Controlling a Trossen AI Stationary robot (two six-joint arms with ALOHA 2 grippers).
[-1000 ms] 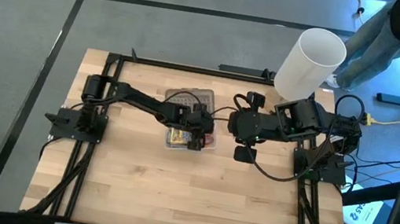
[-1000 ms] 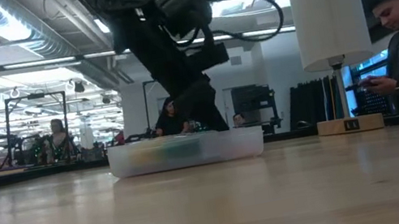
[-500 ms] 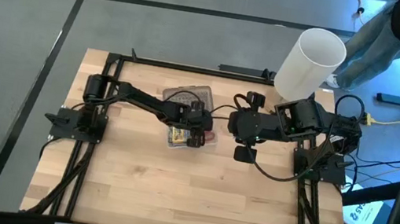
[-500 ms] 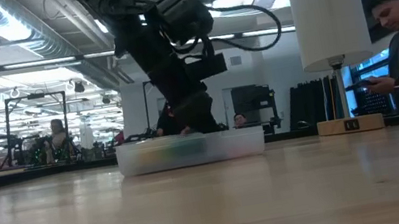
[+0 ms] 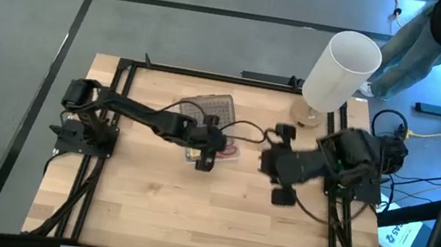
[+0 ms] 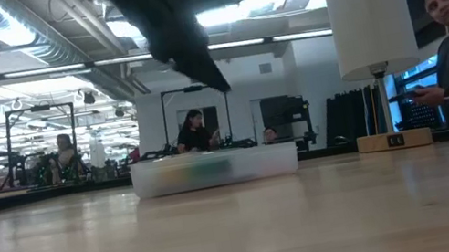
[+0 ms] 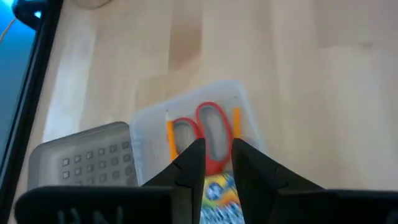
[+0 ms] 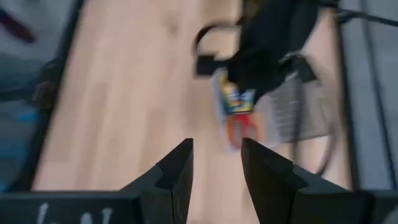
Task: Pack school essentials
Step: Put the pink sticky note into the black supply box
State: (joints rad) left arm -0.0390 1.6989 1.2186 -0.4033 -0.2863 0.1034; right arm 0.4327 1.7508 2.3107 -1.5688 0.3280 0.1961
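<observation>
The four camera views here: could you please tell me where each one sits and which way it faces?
High view: overhead, looking straight down; both arms, left tool, right tool.
Low view: at tabletop height, level across to the clear case; an arm above.
Left wrist view: above the case, its fingers framing the red-handled scissors.
Right wrist view: faces the left arm; own fingers.
All four show the case.

The left arm is stretched from its base at nine o'clock toward the table's centre, where the left gripper [image 5: 207,150] is held above the surface. Its fingers [image 7: 194,163] are set with a narrow gap, nothing between them. The right arm is folded at three o'clock; the right gripper [image 5: 271,163] is parted, nothing gripped.
</observation>
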